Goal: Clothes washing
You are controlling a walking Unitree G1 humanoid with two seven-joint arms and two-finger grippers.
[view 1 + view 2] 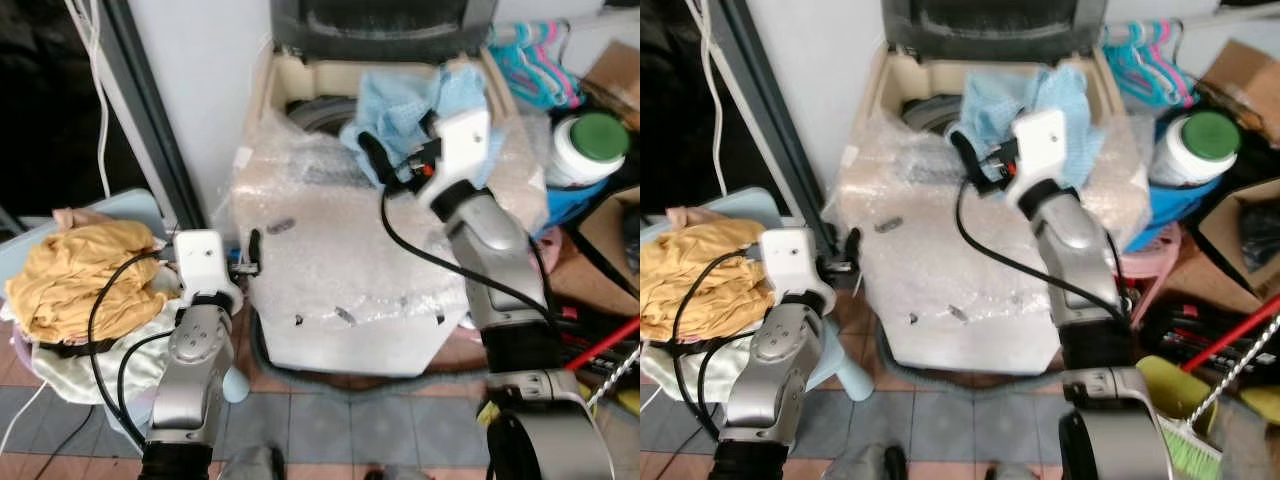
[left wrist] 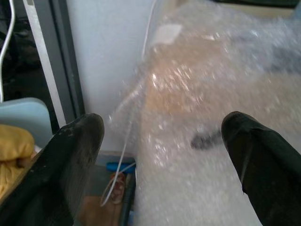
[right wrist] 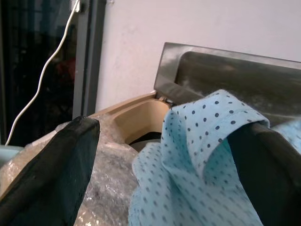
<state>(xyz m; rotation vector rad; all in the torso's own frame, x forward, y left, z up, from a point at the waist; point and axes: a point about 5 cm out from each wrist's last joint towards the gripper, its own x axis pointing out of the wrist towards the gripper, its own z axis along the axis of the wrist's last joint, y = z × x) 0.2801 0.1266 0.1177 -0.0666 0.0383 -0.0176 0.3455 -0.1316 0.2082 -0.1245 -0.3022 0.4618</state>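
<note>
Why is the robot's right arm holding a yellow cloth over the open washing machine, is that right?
Not quite: the cloth at the right gripper is light blue with small dark dots, as the right wrist view shows. It is indeed over the open washing machine. The yellow clothes lie in a pile by the left arm.

White wall [image 1: 195,70] ahead of me, dark door frame [image 1: 150,110] left, grey-tiled floor [image 1: 340,425] below, daylight.

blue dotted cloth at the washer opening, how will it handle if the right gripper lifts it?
Probably floppy: the blue cloth lies in soft folds over the washer rim. Likely light, thin fabric. It may drape over the right gripper, whose open fingers straddle it.
</note>
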